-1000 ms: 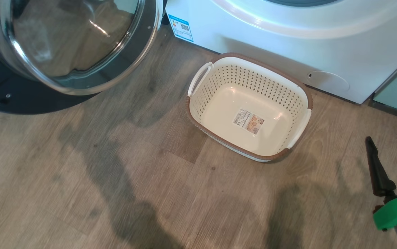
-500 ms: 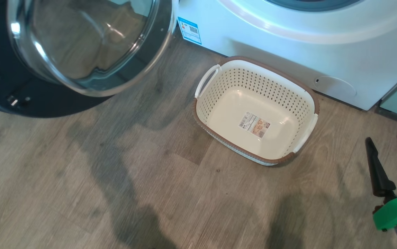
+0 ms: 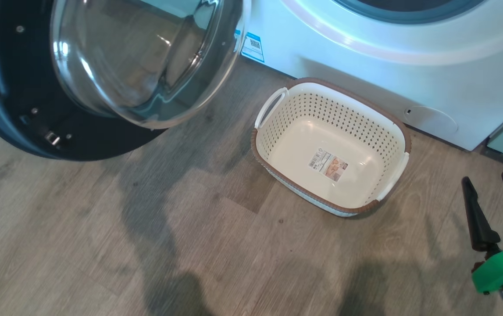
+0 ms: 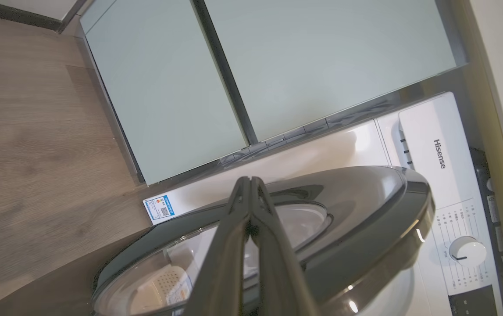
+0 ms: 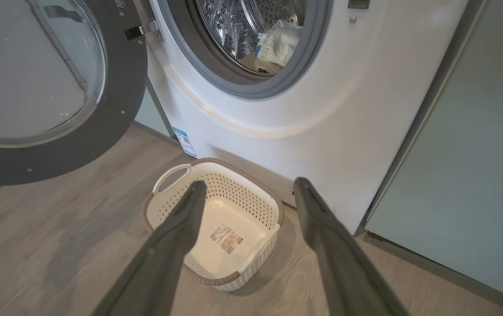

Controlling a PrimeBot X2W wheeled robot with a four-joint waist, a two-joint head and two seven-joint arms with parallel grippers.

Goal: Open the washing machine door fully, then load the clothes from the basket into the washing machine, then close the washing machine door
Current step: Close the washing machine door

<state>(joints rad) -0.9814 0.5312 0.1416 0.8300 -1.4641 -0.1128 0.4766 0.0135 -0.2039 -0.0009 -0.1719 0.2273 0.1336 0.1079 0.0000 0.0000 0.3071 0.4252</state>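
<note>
The washing machine door [image 3: 19, 109] hangs open at the upper left, its glass bowl [image 3: 146, 61] bulging toward me. The white washing machine [image 3: 365, 48] stands behind the basket [image 3: 343, 118], which holds nothing but its label. Pale clothes [image 5: 280, 41] lie inside the steel drum. My left gripper [image 4: 249, 181] is shut with nothing in it, its fingers lying across the door's [image 4: 365, 210] outer black rim; contact is unclear. My right gripper [image 3: 490, 188] is open at the lower right. In the right wrist view this gripper's fingers overlap the basket [image 5: 170, 173].
Pale green cabinet panels [image 5: 475, 175] flank the machine on the right, and more panels [image 4: 321, 57] stand beside it in the left wrist view. A blue QR sticker [image 3: 252, 46] marks the machine's lower corner. Wood-look floor [image 3: 190, 241] spreads in front.
The head camera has shifted, sliding everything right and down. The door has moved right more than the basket, its latch edge swinging toward the machine. The right gripper keeps its place.
</note>
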